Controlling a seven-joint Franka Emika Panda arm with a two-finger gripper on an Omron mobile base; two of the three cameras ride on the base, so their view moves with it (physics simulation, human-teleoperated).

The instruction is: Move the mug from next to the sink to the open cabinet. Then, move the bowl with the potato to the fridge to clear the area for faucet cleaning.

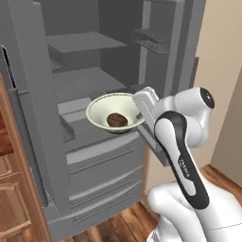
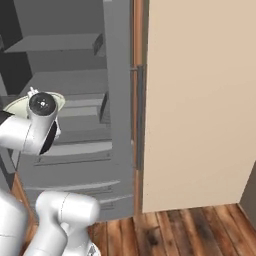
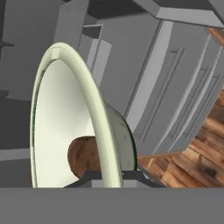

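The fridge [image 1: 80, 78] stands open in front of me, its grey shelves bare. My gripper [image 1: 140, 118] is shut on the right rim of the bowl [image 1: 111, 109], which hangs level just in front of the middle shelf. The brown potato [image 1: 116, 119] lies inside it. In the hand view the bowl [image 3: 70, 113] is seen edge-on with the potato [image 3: 83, 155] low inside, and my gripper [image 3: 111, 177] pinches the rim. From the right, my arm covers most of the bowl [image 2: 17, 106]. The mug, sink, open cabinet and faucet are out of view.
The fridge's left door [image 1: 28, 99] swings out close to the bowl's left. Its right door with clear bins [image 1: 153, 40] stands behind my hand. Grey drawers [image 1: 104, 175] lie below. Wooden drawers [image 1: 9, 189] are at far left, and a beige wall panel [image 2: 200, 100] at right.
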